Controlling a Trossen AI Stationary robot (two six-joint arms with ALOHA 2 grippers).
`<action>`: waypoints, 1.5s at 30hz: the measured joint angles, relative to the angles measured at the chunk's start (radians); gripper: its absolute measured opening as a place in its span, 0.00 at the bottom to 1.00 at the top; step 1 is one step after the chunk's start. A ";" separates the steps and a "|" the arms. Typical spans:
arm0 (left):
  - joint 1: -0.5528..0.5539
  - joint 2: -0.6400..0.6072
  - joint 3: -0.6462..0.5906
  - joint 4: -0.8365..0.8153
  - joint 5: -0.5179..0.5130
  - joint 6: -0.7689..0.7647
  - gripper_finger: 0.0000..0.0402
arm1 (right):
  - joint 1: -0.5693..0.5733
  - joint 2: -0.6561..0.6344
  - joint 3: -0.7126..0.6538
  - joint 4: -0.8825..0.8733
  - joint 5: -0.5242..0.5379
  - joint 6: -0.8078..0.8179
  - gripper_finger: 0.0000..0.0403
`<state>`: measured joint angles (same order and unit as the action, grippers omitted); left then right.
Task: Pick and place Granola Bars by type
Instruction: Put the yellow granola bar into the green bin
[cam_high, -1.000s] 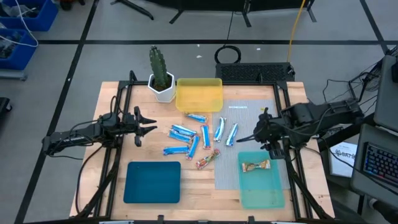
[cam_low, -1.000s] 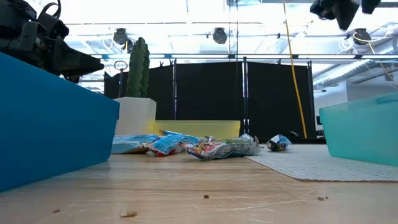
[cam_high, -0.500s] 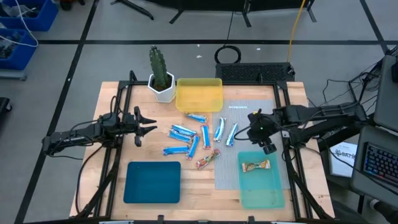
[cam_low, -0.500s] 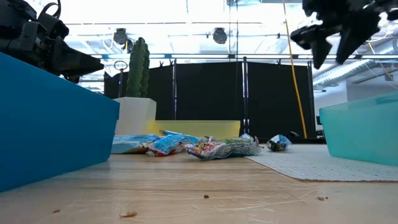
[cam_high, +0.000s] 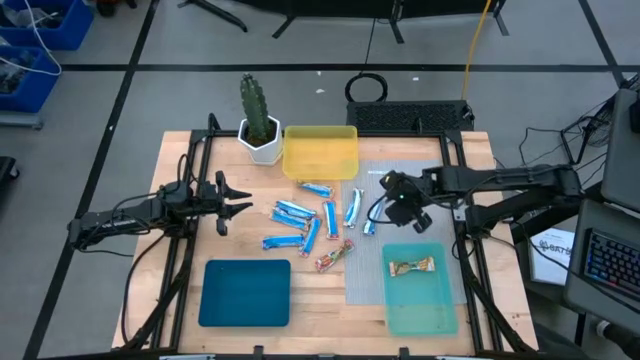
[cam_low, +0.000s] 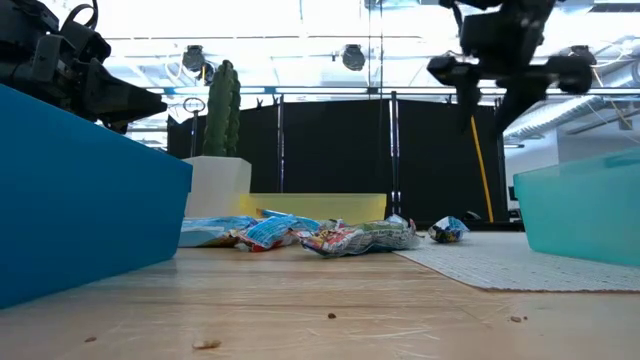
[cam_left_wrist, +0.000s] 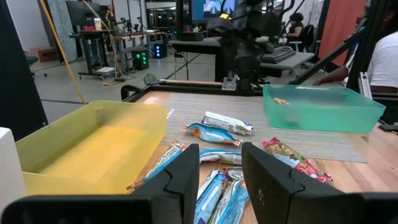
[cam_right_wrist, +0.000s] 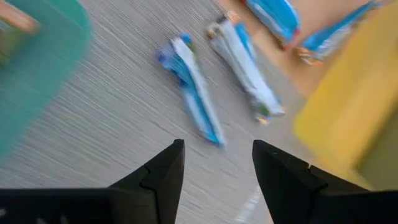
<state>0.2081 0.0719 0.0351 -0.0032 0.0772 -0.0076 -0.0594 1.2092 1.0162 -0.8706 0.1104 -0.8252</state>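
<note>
The right gripper (cam_high: 398, 208), jaws spread and empty, hangs above the grey mat (cam_high: 425, 180) just right of the rightmost blue bar (cam_high: 372, 216), whose long axis runs near-to-far with a slight tilt, while the left gripper (cam_high: 238, 200), also open, waits left of the pile.

Both pincers agape (left (cam_high: 240, 200); right (cam_high: 384, 207))
</note>
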 joint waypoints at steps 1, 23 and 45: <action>0.000 0.000 0.000 0.000 0.000 0.000 0.31 | -0.004 0.009 0.002 0.017 0.022 -0.029 0.45; 0.000 0.000 0.000 0.000 0.000 0.000 0.31 | -0.097 0.209 0.007 0.352 0.035 -0.328 0.45; 0.000 0.000 0.000 0.000 0.000 0.000 0.31 | -0.158 0.348 0.007 0.485 -0.123 -0.396 0.46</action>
<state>0.2077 0.0719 0.0351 -0.0036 0.0776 -0.0074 -0.2174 1.5567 1.0237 -0.3851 -0.0124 -1.2213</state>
